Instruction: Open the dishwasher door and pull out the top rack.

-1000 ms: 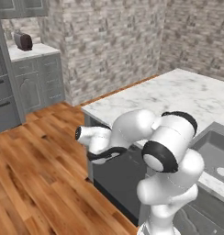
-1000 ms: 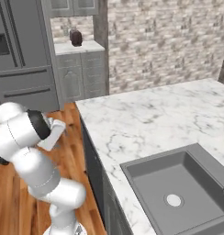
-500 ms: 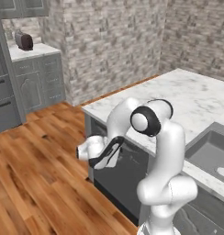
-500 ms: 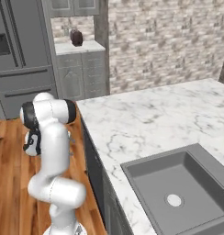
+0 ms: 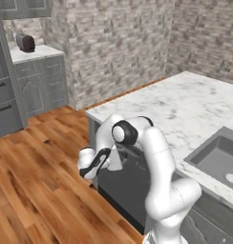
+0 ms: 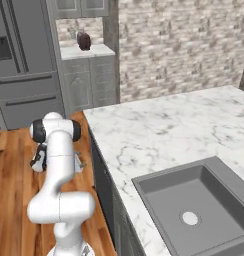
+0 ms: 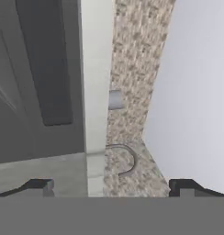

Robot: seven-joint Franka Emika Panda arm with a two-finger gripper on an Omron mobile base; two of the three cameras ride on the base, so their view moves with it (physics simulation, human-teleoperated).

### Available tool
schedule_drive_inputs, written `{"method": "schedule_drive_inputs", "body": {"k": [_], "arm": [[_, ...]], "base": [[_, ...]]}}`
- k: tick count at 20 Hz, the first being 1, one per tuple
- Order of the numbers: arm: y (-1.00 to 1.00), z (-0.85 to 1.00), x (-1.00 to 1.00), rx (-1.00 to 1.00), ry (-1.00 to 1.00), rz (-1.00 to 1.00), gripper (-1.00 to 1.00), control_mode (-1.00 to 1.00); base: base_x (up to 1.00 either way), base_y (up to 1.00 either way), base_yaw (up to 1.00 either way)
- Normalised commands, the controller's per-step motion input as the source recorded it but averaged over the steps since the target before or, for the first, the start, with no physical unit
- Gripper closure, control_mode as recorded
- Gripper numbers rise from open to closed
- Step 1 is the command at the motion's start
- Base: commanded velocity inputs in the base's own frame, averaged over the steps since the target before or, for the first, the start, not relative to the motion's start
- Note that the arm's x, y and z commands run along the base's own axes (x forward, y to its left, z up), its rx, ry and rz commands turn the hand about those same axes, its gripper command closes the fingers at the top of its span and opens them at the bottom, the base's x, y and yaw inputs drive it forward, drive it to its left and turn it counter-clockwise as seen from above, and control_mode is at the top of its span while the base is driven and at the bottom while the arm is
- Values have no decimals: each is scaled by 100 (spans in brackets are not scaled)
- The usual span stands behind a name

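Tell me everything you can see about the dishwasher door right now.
The dishwasher door is a flat, dark-grey panel set upright in the island front, under the marble countertop. It looks shut; no rack shows. The arm hides much of its upper edge in the left base view. The claw hangs open in front of its upper left part; contact cannot be told.

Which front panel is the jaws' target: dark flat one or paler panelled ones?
The dishwasher door, dark and flat under the island counter, right beside the gripper; the paler cabinet doors stand across the room.
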Motion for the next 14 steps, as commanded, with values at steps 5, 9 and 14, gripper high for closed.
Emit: {"method": "schedule_drive_inputs", "body": {"k": [5, 9, 14], "arm": [[-19, 0, 32, -19, -9, -8, -100, -100], [-36, 0, 22, 0, 0, 10, -100, -100], [-28, 0, 28, 0, 2, 22, -100, -100]], "base": [[0, 0, 0], [0, 0, 0], [0, 0, 0]]}}
